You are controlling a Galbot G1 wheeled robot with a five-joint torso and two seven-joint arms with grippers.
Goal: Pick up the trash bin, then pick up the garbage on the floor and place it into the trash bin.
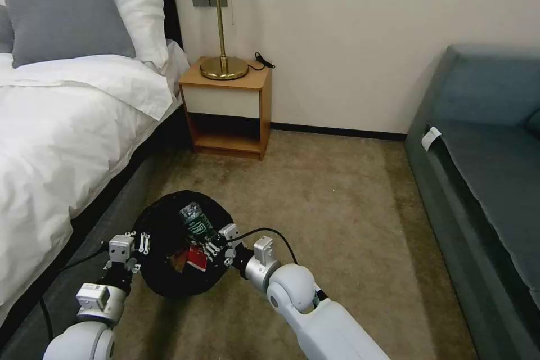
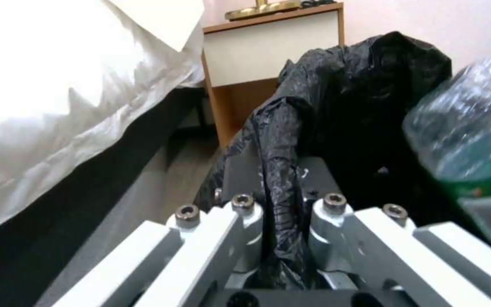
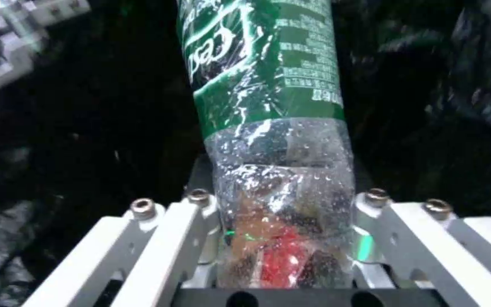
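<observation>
Bottle with the green label hangs over the mouth of the trash bin, pinched at its clear end between the right gripper fingers. Left gripper clamps narrowly on the black bag at the bin's rim, steadying the bin on the carpet beside the bed. Red wrapper lies inside the bin.

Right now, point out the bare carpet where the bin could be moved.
Free: the carpet between the nightstand and the sofa. Crowded: beside the bed, where the left end effector grips the trash bin and the right end effector holds the bottle over it.
</observation>
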